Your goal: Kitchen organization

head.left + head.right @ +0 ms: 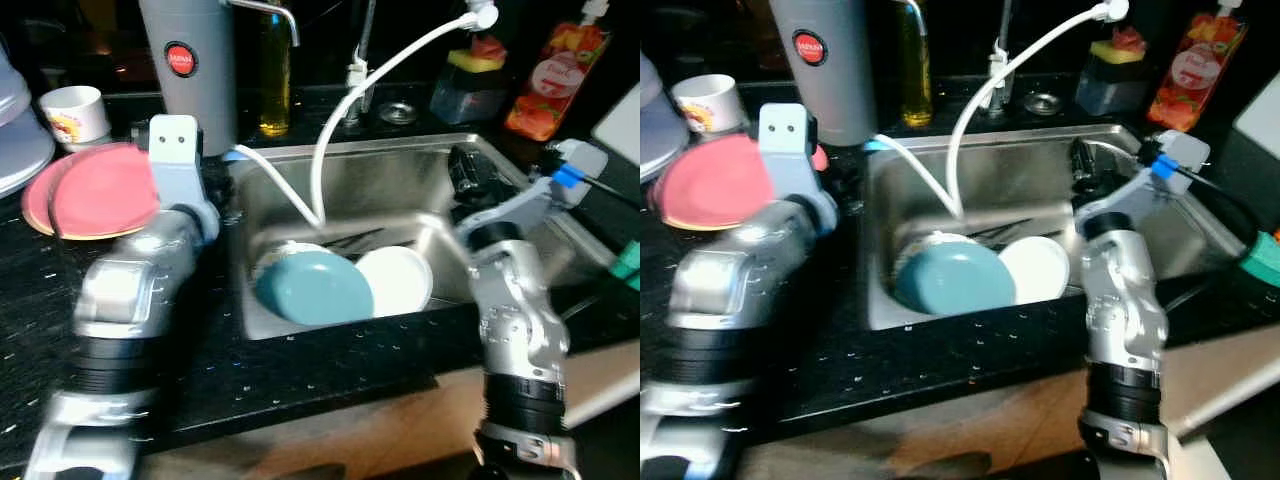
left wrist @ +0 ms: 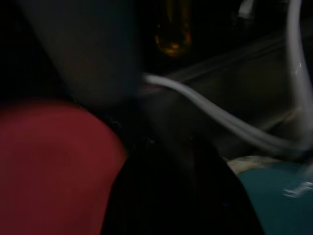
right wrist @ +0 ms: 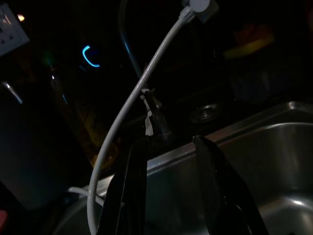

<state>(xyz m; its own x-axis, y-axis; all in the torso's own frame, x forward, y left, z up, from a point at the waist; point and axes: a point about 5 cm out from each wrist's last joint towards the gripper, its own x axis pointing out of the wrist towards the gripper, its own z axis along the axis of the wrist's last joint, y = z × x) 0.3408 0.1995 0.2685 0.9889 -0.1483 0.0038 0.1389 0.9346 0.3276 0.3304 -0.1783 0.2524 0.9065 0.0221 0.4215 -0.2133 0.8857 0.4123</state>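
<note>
the task's things here are the dishes in the steel sink: one teal plate leaning at the front, one white plate touching it on its right side, and the pale rim of what may be a third dish behind the teal one, too hidden to be sure. one white hose arcs from a clip near the back wall down into the basin just behind them, and a second white line runs in from the left rim.

the right gripper hangs over the right part of the sink, above the plates; its jaws stand a moderate gap apart and hold nothing. the left gripper sits over the black desk between the sink's left rim and the red plate; its wrist view is too dark and blurred, so i cannot tell how its jaws stand.

likely risks: the hose crosses the path down to the plates, so a jaw could snag it and drag it or the plates. the leaning plates look wet and smooth, and a pinch on a rim could slip and let one clatter against the steel.

on the desk to the left: one red plate, one printed mug, one grey canister. behind the sink: one oil bottle, one red pouch.
</note>
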